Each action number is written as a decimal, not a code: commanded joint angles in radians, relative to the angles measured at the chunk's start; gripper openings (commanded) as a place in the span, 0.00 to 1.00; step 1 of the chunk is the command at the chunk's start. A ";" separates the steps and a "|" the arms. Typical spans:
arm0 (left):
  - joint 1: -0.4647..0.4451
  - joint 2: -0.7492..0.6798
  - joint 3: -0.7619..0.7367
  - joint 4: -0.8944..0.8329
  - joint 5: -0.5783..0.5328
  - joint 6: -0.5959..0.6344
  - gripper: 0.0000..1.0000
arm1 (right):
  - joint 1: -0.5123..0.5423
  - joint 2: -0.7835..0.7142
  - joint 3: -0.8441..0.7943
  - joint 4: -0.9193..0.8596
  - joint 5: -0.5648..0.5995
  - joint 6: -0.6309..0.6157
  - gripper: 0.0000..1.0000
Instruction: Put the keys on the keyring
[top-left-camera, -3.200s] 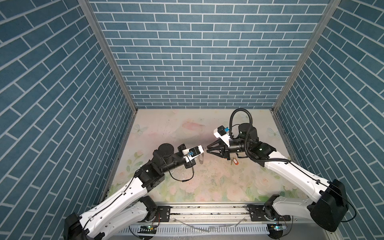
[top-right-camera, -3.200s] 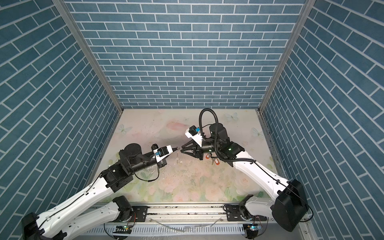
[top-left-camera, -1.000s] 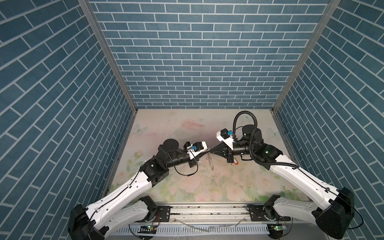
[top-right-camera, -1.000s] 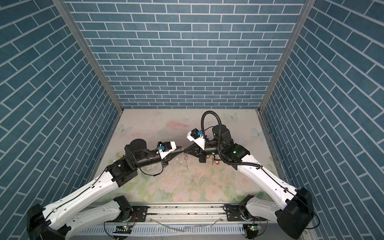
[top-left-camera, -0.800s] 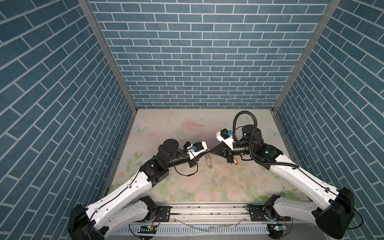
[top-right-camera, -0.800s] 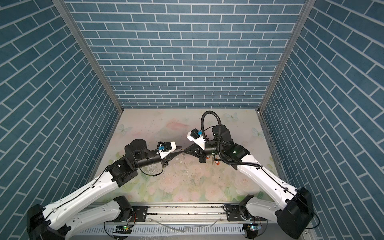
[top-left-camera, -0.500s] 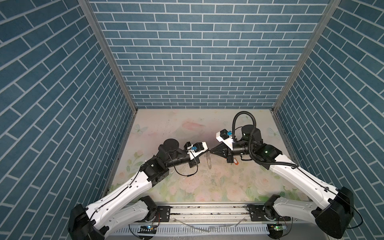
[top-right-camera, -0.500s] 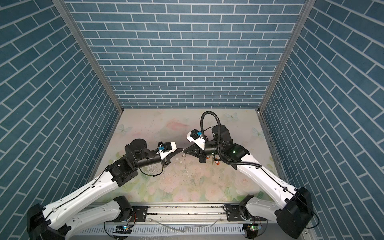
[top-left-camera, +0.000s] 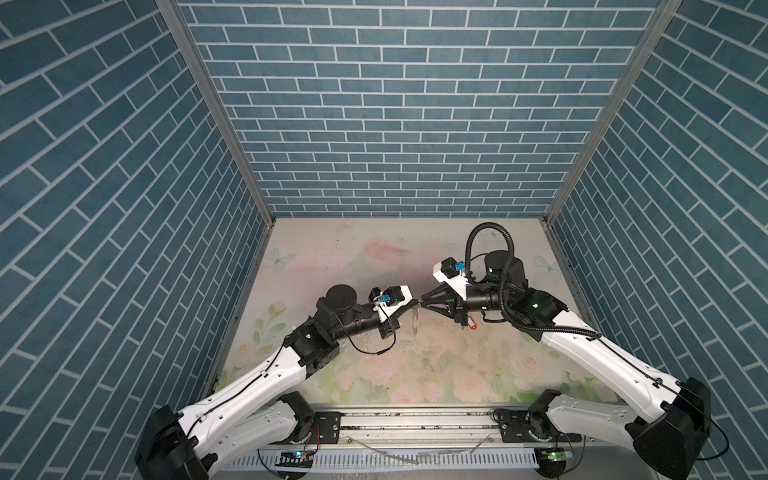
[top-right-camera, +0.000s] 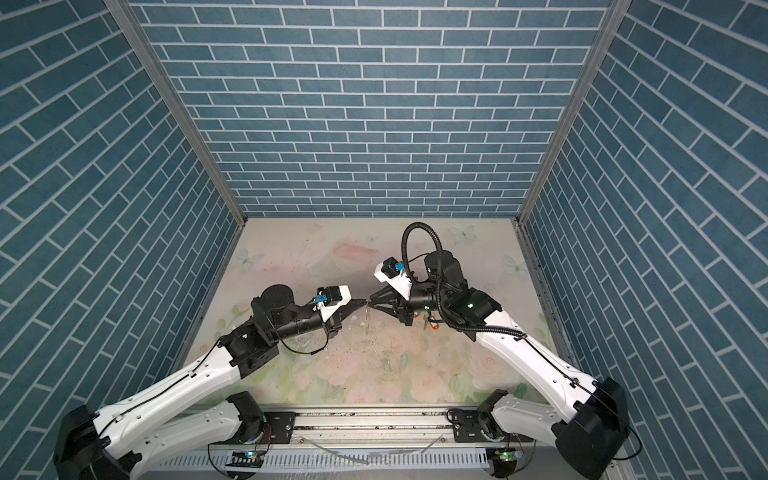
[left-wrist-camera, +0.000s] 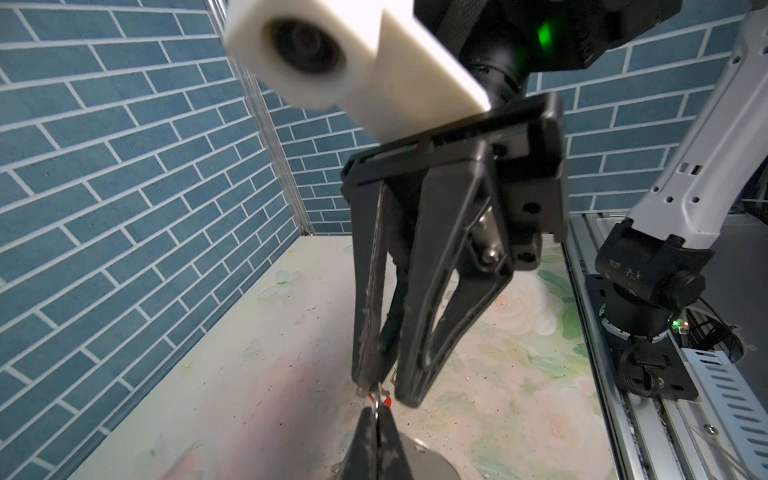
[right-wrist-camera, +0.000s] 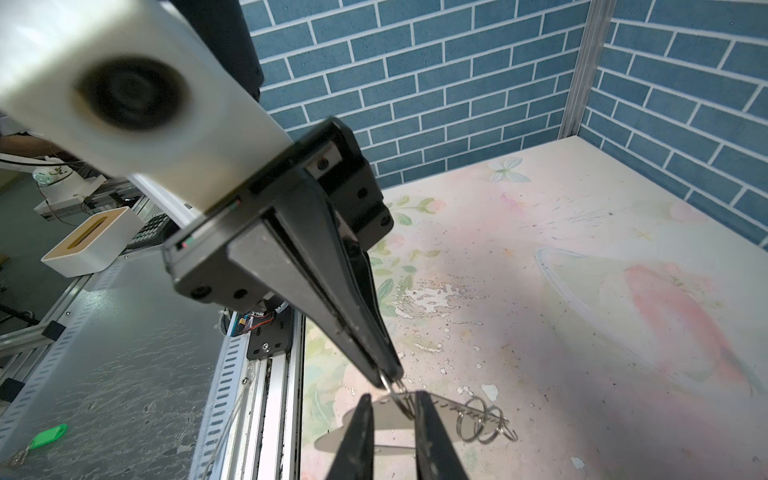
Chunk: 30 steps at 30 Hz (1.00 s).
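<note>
The keyring (right-wrist-camera: 453, 409), a flat grey plate with small silver rings (right-wrist-camera: 480, 424) along one edge, hangs above the table in both top views (top-left-camera: 414, 321) (top-right-camera: 367, 323). My left gripper (left-wrist-camera: 376, 419) (top-left-camera: 417, 306) is shut on one of its rings, pinched at the fingertips. My right gripper (right-wrist-camera: 392, 415) (top-left-camera: 424, 303) meets it tip to tip. Its fingers (right-wrist-camera: 432, 436) stand slightly apart, on either side of that ring. Two keys with orange-red tags lie on the table under the right gripper.
Blue brick walls close the floral table (top-left-camera: 374, 257) on three sides, and a metal rail (top-left-camera: 415, 424) runs along the front. Beyond the rail, in the right wrist view, are a green-tagged key (right-wrist-camera: 45, 436) and a white box (right-wrist-camera: 89, 241).
My left gripper has closed on the keyring's ring. My right gripper, shut a second ago, has parted its fingers a little. Both arms have stayed nearly in place.
</note>
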 joint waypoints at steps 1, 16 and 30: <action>0.006 -0.025 -0.055 0.179 -0.023 -0.075 0.00 | 0.006 -0.043 -0.002 0.034 0.003 0.016 0.23; 0.016 -0.040 -0.121 0.360 -0.003 -0.168 0.00 | 0.007 -0.063 -0.046 0.080 0.017 0.042 0.25; 0.050 0.013 -0.146 0.554 0.104 -0.280 0.00 | 0.007 -0.036 -0.036 0.127 -0.024 0.049 0.19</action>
